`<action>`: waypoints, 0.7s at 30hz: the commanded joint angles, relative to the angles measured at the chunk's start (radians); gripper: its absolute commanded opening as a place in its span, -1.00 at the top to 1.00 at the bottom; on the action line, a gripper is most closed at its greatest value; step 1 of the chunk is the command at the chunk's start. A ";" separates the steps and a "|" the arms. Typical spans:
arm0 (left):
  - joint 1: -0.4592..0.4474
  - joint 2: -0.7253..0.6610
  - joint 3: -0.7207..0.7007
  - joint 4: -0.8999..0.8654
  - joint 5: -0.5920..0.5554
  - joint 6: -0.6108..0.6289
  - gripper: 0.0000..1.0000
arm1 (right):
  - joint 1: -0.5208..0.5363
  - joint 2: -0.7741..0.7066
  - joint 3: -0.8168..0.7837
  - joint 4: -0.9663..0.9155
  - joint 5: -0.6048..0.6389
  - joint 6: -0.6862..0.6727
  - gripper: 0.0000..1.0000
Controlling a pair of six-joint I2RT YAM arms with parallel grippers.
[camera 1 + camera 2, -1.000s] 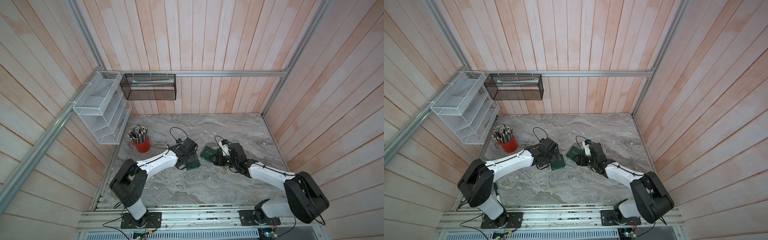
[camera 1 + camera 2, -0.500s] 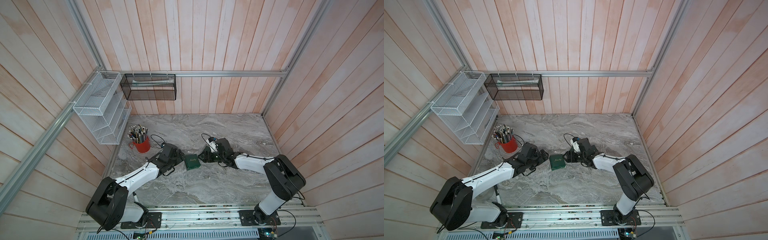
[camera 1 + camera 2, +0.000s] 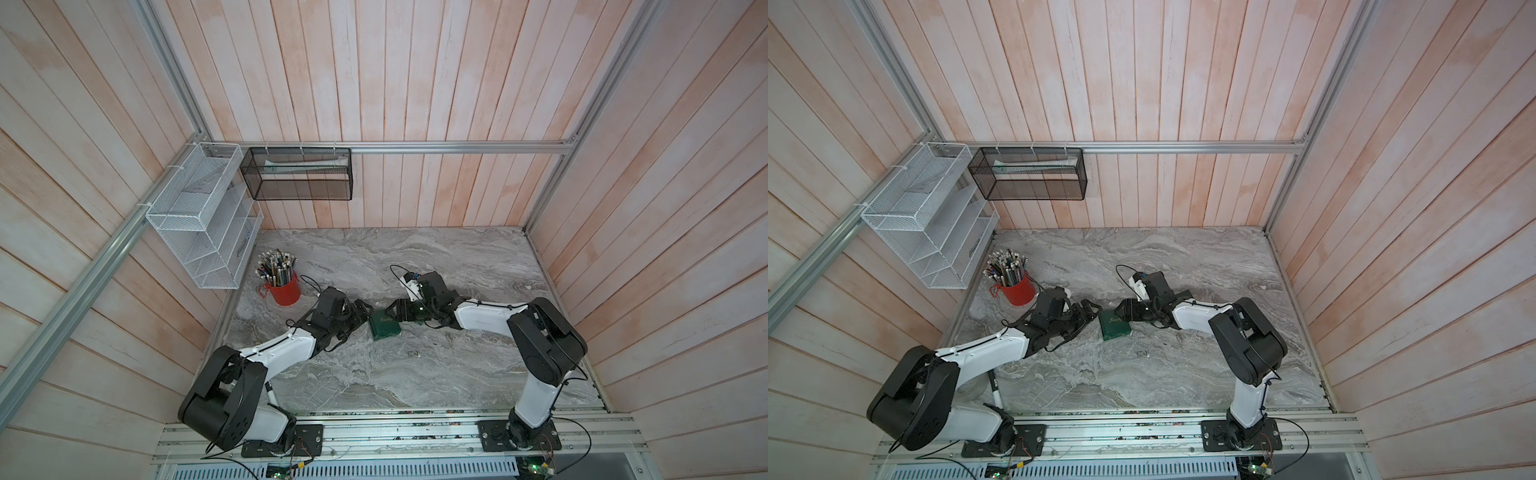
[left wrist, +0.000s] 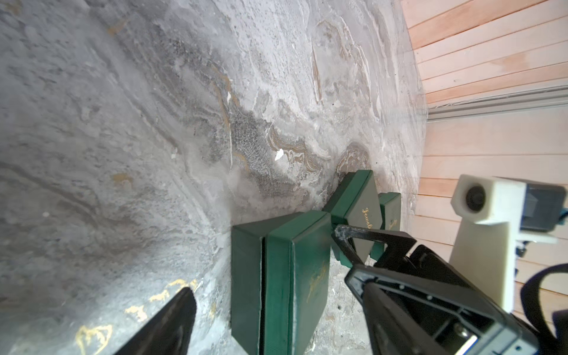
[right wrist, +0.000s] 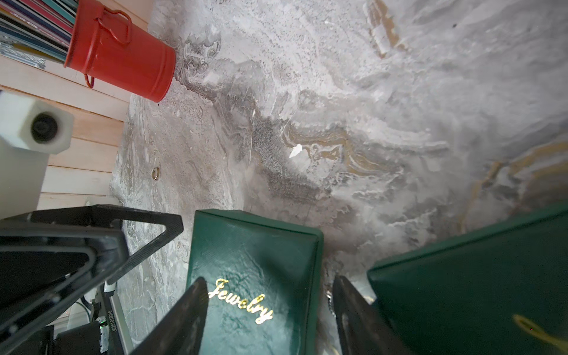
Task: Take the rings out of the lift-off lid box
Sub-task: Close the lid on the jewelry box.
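- Only the right wrist view shows a ring [image 5: 156, 173]. It is a tiny pale gold hoop lying flat on the marble table [image 5: 368, 92], outside any box, between the red cup [image 5: 123, 58] and a finger [image 5: 147, 233] of the left arm.
- That view also reads "Jewelry" in gold on the lid of the green box [image 5: 255, 261].
- The box sits between the fingers of the right gripper [image 5: 269, 279], which are spread wide. A strip of table shows beside one finger. The other overlaps the box's edge, so contact there cannot be told.
- A second green box [image 5: 476, 276] lies just beside it, cut off by the frame.
- The left wrist view shows the green box [image 4: 292, 276] side-on, with a seam where the lid sits on the base. The inside is hidden.
- In both top views the green box [image 3: 385, 326] [image 3: 1115, 326] is a small dark square between the left gripper [image 3: 362, 314] and the right gripper [image 3: 392, 311]. The ring is too small to find there.
- The left gripper's jaws stand wide. One finger [image 4: 172, 325] is clear of the box, and the other blends into the right arm's black body.
- A white scrap [image 4: 279, 154] shows in both wrist views.
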 commanded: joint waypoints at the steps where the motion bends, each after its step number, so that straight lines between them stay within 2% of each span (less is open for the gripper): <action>1: 0.010 0.018 -0.032 0.056 0.052 -0.014 -0.72 | 0.016 0.007 0.019 -0.045 0.022 0.000 -0.31; 5: 0.013 0.018 -0.048 0.069 0.062 -0.019 -0.69 | 0.035 0.022 0.045 -0.095 0.064 -0.014 -0.30; 9: 0.015 0.032 -0.065 0.099 0.087 -0.031 -0.60 | 0.061 0.023 0.071 -0.137 0.122 -0.036 -0.30; 11: 0.015 0.040 -0.066 0.106 0.093 -0.033 -0.49 | 0.068 0.022 0.076 -0.146 0.137 -0.038 -0.30; 16: 0.015 0.063 -0.066 0.128 0.115 -0.028 -0.48 | 0.082 0.020 0.086 -0.157 0.162 -0.041 -0.27; 21: 0.015 0.085 -0.062 0.135 0.130 -0.022 -0.30 | 0.091 0.013 0.087 -0.163 0.178 -0.042 -0.25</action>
